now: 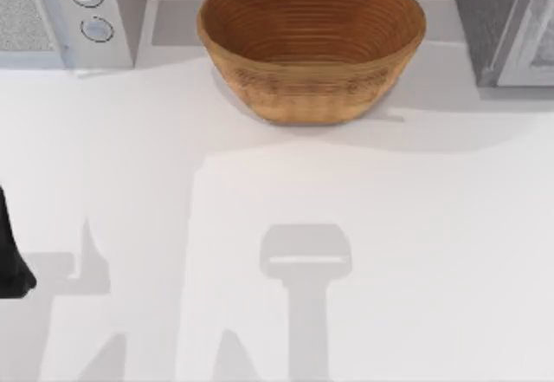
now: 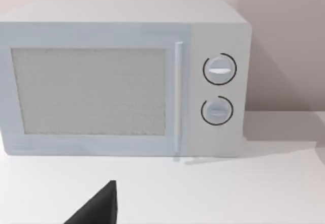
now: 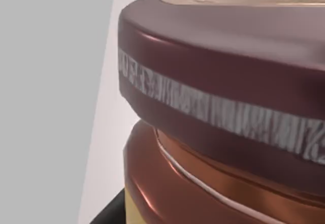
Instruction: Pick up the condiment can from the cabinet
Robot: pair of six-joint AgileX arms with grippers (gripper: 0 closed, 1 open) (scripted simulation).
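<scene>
**A:** Start at your left. What do you have there?

**B:** Your left gripper (image 1: 13, 265) sits at the left edge of the table (image 1: 363, 226), well short of the microwave (image 2: 122, 76), which stands ahead of it with its door closed and two dials on its panel. A dark finger tip (image 2: 99, 206) pokes into the left wrist view, but you cannot tell from it whether that gripper is released or clenched. It looks parked.

**A:** And moving right?

**B:** Beyond the middle of the table, at the back, you see the woven basket (image 1: 312, 44), nothing visible in it. Further right stands a grey cabinet (image 1: 506, 22) in the back corner.

**A:** Where is the condiment can?

**B:** Right up against your right wrist camera. The condiment can (image 3: 223, 112) looms just in front of that end effector: maroon lid with a pale worn band round its rim, coppery body beneath. A sliver of dark finger (image 3: 109, 209) shows low beside the can, yet you cannot tell whether the right gripper is clamped on it or merely closing in.

**A:** How far along are you?

**B:** I judge the reach done and the grasp either under way or just made; the lift out of the cabinet seems to remain.

**A:** Which way does it point?

**B:** Its axis looks roughly upright, lid uppermost, slightly tilted in the wrist view. It is squat, so that axis is short.
</scene>
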